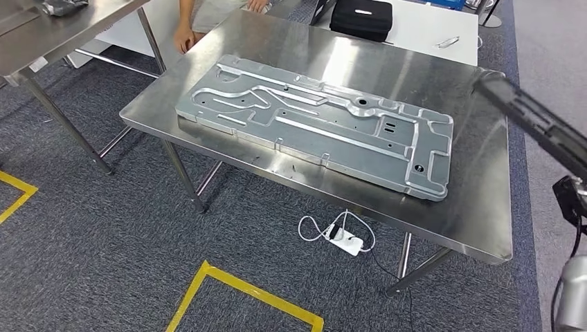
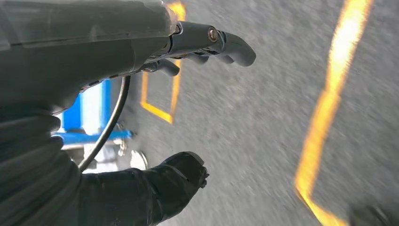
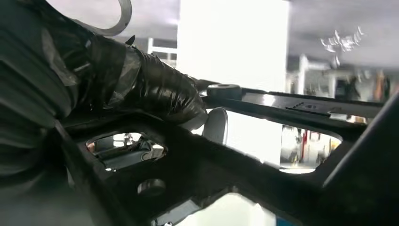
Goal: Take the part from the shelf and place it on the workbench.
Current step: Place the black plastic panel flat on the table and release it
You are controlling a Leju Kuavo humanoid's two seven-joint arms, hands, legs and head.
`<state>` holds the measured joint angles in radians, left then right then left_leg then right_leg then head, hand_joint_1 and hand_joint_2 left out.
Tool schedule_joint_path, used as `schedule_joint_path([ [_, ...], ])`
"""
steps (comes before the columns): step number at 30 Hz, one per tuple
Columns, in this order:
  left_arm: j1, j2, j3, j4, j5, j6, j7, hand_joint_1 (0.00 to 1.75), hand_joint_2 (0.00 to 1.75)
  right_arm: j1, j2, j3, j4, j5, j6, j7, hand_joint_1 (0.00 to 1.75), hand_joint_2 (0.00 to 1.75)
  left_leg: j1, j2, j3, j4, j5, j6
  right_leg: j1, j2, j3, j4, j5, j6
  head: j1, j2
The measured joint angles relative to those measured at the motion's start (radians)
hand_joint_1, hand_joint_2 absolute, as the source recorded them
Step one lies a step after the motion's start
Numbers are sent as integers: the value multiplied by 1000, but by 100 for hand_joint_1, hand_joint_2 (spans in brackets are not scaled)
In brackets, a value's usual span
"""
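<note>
A flat panel is laid on the workbench (a case behind it), a power strip underneath.

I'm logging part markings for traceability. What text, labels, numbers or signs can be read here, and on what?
None can be read.
Black case: a white mark on its lid, too small to read.
Metal panel on the workbench: no legible marking.
Dark part in the right hand: faint marks, too blurred.
</note>
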<state>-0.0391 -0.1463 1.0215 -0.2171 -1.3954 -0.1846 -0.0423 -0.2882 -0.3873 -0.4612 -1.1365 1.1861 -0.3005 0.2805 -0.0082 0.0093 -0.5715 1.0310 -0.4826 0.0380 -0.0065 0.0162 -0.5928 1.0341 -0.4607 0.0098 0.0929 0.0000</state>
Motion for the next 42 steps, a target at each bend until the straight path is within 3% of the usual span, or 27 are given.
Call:
schedule_joint_path([
  [4, -162, 36, 11, -40, 117, -188, 103, 0, 175, -235, 52, 94, 140, 88, -78, 18, 175, 175, 2, 1, -5, 0, 8, 1, 2, 0, -5, 0, 8, 3, 0, 0],
  [7, -220, 59, -14, -89, 246, -239, 141, 0, 175, -329, 79, 184, 221, 78, -123, 4, 175, 175, 2, -3, -5, 0, 13, -1, 2, -4, -4, 1, 9, 2, 0, 0],
  [14, -184, 86, -189, -140, 508, -223, 184, 0, 175, -428, 119, 337, 296, 117, -135, -16, 175, 175, 4, -8, -8, -2, 17, -2, 4, -9, -10, 4, 9, -2, 0, 0],
  [19, -158, 82, -315, -193, 633, -233, 235, 0, 175, -460, 162, 417, 358, 146, -78, -15, 175, 175, 5, -9, -9, -2, 16, -3, 5, -10, -11, 4, 8, -3, 0, 0],
  [31, -50, 86, -686, -397, 1066, -184, 407, 0, 175, -448, 283, 518, 529, 99, 98, -77, 175, 175, 5, -9, -11, -2, 16, -3, 6, -10, -13, 4, 8, -3, 0, 0],
  [38, -22, 123, -859, -457, 1221, -132, 420, 0, 175, -436, 320, 566, 556, 61, 132, -86, 175, 175, 7, -8, -9, -2, 15, -5, 7, -9, -12, 4, 8, -4, 0, 0],
  [42, -4, 136, -914, -480, 1269, -107, 426, 0, 175, -434, 322, 574, 574, 56, 135, -72, 0, 0, 7, -8, -7, -2, 15, -5, 7, -9, -9, 3, 8, -4, 0, 0],
])
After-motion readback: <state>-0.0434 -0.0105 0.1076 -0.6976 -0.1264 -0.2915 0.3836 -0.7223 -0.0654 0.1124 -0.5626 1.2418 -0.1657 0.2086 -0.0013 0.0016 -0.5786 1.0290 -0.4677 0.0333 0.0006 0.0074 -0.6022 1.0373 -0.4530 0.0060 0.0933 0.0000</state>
